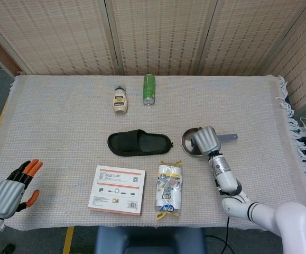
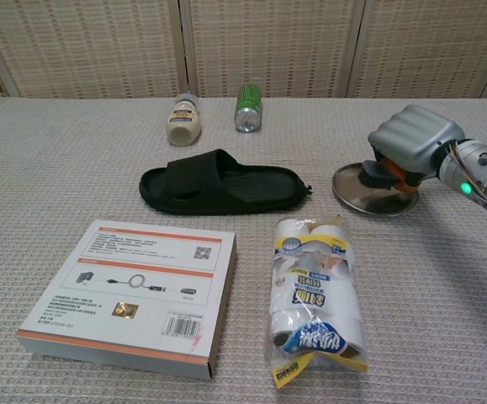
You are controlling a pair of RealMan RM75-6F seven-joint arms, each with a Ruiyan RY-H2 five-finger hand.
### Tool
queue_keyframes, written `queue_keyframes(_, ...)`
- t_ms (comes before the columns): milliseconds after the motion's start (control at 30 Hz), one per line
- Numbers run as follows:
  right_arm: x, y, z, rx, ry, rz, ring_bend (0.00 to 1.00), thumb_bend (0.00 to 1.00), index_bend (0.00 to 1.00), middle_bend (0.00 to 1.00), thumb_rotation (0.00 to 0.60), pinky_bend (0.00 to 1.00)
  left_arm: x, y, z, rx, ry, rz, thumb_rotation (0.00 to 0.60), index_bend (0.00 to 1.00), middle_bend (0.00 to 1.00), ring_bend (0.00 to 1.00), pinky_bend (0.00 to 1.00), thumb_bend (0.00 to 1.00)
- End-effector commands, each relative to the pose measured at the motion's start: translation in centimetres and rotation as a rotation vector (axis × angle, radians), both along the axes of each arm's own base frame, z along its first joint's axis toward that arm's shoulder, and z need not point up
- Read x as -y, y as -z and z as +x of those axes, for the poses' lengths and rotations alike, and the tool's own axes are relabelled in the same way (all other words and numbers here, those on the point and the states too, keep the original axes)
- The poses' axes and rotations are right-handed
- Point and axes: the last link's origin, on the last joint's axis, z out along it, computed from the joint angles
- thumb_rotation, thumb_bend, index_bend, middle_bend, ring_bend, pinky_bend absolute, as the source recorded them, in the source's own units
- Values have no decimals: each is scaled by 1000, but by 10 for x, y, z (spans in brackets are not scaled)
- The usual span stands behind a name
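Table [image 1: 63, 106] under woven cloth. Box [image 2: 129, 293] front left; roll pack [image 2: 317, 295] just right of it. Black slipper [image 2: 218, 183] mid-table. Right hand [image 2: 410, 145] over the right part of the steel plate [image 2: 354, 183], fingers curled around a brush [image 2: 378, 173]; bristles down at the plate, grey handle [image 1: 228, 137] sticking out right. Left hand [image 1: 12, 187] over the table's front-left corner, fingers spread, holding nothing. Bottle [image 1: 120, 99] and green can [image 1: 149, 88] lie at the back.
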Motion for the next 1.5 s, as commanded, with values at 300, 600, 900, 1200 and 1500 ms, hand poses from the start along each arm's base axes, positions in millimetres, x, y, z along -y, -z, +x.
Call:
queue_keyframes(300, -1, 1, 0, -4, 48, 16, 419, 385, 335, 489, 600, 755, -1, -1, -1, 2, -9, 3, 600, 0, 0, 0, 202, 468)
queue_keyframes(600, -5, -13, 2, -28, 62, 26, 320, 385, 161, 377, 600, 692, -2, 0, -1, -6, -16, 13, 600, 0, 0, 0, 206, 483)
queue_keyframes(900, -13, -27, 12, -1, 32, 42, 308, 385, 159, 366, 600, 684, -2, 0, -1, -6, -15, 16, 600, 0, 0, 0, 208, 484)
queue_keyframes(1200, -67, -88, 20, 302, -67, -27, 198, 382, 94, 259, 600, 452, -1, -3, -1, 0, -11, 29, 600, 0, 0, 0, 209, 483)
queue_keyframes(1500, -215, -137, -72, 590, -133, -213, 0, 267, 0, 0, 600, 37, -5, -3, -1, 13, 42, 102, 600, 0, 0, 0, 196, 480)
